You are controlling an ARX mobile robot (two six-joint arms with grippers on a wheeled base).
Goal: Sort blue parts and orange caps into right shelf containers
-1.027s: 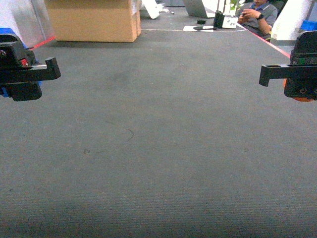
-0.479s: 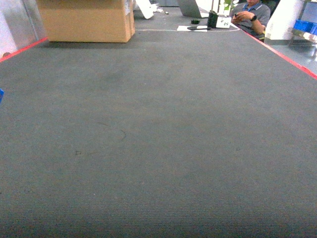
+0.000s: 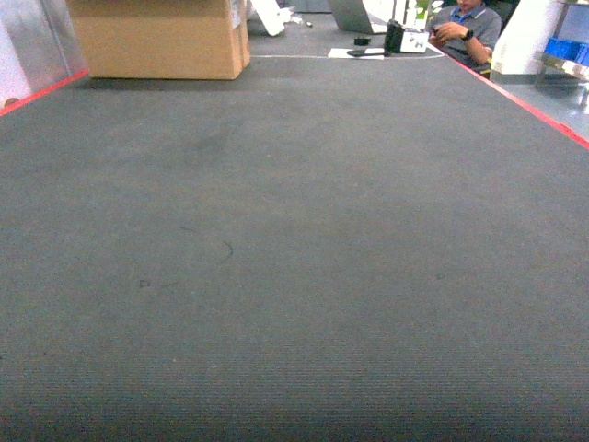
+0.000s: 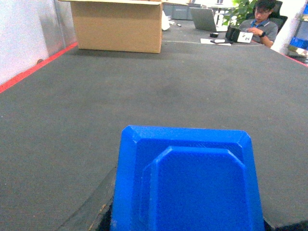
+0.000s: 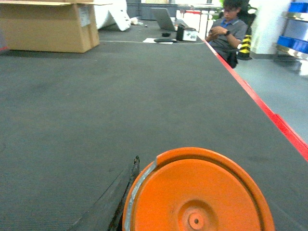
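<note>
item one, a blue part (image 4: 187, 185), fills the bottom of my left wrist view, close under the camera; its lower edge is cut off by the frame and i see no fingers around it, so i cannot tell how the left gripper stands. item two, an orange cap (image 5: 197, 192), fills the bottom of my right wrist view the same way, lower rim cut off, a dark strip beside its left edge too blurred to name; the right gripper's state i cannot tell either. neither gripper shows in my head view. item three, the grey table mat (image 3: 294, 239), red-edged at left and right. item four, a cardboard box (image 3: 156, 37) at the mat's far left corner, top cut off. item five, a seated person (image 3: 465, 28) at the far right corner, face out of frame in the head view. item six, blue bins (image 3: 566, 48) on a shelf beyond the right edge, mostly cropped.
</note>
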